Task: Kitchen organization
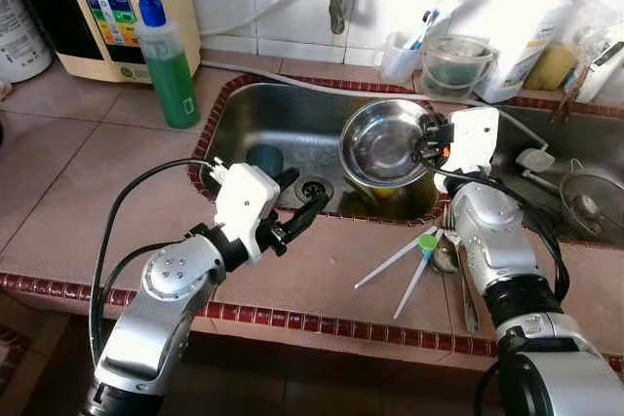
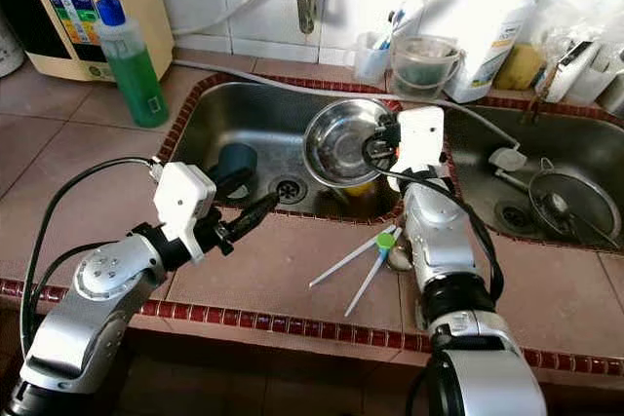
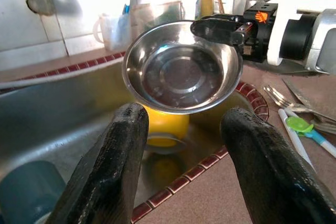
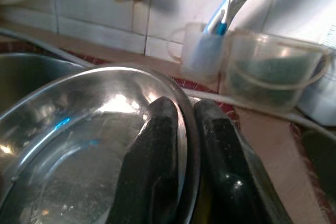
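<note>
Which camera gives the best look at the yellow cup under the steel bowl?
The left wrist view: the yellow cup sits partly hidden but clear to see in the sink beneath the steel bowl gripped by the right pincer. Both eye views catch just a yellow sliver; the right wrist view barely hints at it.

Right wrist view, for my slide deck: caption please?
Right pincer shut on the steel bowl's rim, toothbrush cup behind.

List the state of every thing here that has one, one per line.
steel bowl: held tilted over the sink by its rim
right gripper: shut on the bowl's rim
left gripper: open, holding nothing
green bottle: upright, capped
yellow cup: in the sink, below the bowl
</note>
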